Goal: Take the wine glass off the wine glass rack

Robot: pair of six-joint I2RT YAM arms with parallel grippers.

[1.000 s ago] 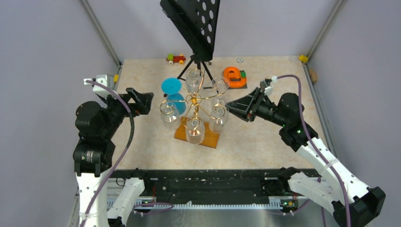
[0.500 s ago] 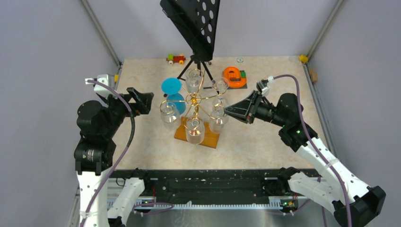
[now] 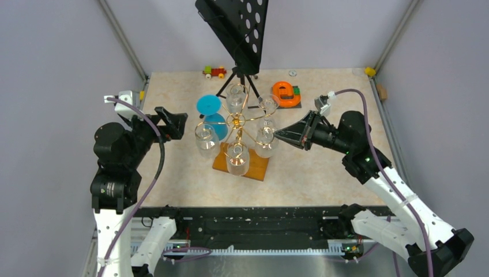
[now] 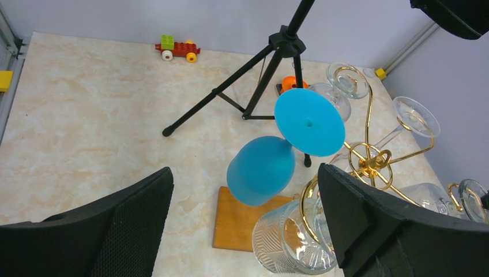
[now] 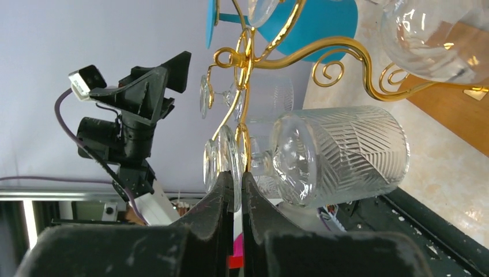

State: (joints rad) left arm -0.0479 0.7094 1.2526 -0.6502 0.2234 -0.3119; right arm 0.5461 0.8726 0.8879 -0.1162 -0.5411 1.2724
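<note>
Fingers [image 5: 214,210] of my right gripper [image 5: 235,178] are pinched together on the thin foot of the ribbed wine glass [image 5: 346,150], which hangs in the gold wine glass rack [image 5: 340,40]. Grasp made, I judge; lifting it out remains. My left gripper [image 4: 245,173] gapes wide, holding nothing.

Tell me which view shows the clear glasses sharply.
Right wrist view: the ribbed glass is sharp, with white glints, though the right end effector is dark and softer. Top external view: clear glasses small and faint. Left wrist view: blue glass crisp.
</note>
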